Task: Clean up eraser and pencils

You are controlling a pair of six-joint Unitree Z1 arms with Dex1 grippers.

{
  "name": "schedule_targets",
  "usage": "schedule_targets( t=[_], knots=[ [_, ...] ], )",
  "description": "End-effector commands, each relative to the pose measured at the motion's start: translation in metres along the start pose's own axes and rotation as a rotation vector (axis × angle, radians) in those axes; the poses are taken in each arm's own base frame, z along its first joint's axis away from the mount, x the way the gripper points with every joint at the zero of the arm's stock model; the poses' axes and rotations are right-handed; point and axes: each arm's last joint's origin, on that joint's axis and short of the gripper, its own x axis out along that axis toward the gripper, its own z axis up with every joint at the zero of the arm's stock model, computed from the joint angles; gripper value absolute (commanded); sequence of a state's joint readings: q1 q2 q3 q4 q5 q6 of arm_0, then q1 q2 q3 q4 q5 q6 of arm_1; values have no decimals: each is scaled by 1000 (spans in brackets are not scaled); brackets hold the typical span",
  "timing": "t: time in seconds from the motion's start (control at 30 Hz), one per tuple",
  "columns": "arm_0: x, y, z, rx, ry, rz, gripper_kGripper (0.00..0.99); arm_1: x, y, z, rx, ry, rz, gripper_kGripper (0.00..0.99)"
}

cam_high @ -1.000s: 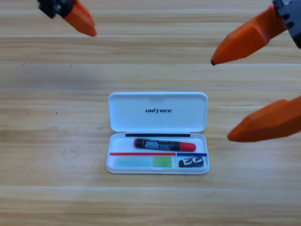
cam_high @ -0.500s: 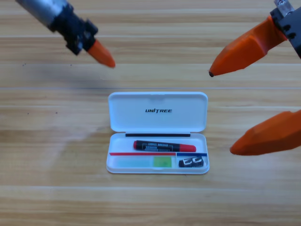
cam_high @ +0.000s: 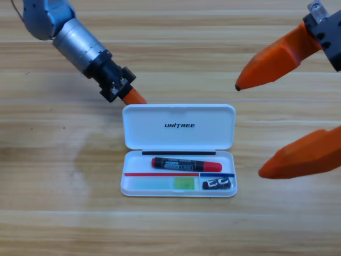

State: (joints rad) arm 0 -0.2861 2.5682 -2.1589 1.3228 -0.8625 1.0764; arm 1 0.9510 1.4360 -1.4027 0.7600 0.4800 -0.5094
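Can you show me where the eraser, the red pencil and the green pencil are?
eraser (cam_high: pixel 218 184), high view, middle of its black face.
red pencil (cam_high: pixel 186 164), high view, on its black label band.
green pencil (cam_high: pixel 184 183), high view, on its green part in the case's lower tray.

lab: robot arms, wood table (cam_high: pixel 42 224)

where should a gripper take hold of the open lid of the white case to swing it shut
Probably at the lid's far long edge, the free one opposite the hinge, coming from behind the white case. The lid lies folded back flat toward the arms, so that edge must be lifted and swung forward. The left gripper is already beside its back left corner. The right gripper hangs at the right, jaws wide apart.
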Motion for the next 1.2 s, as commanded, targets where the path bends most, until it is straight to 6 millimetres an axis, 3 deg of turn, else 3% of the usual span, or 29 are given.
schedule_targets(
  t=[0.03,0.73,1.2],
  knots=[
    [31,-1,-2,-21,27,-80,0,28,-8,-5,22,33,51,990],
    [28,-49,17,14,44,-114,0,31,-10,-4,27,38,51,990],
    [58,-54,6,44,108,-172,0,28,-9,-2,29,30,48,990]
  ],
)
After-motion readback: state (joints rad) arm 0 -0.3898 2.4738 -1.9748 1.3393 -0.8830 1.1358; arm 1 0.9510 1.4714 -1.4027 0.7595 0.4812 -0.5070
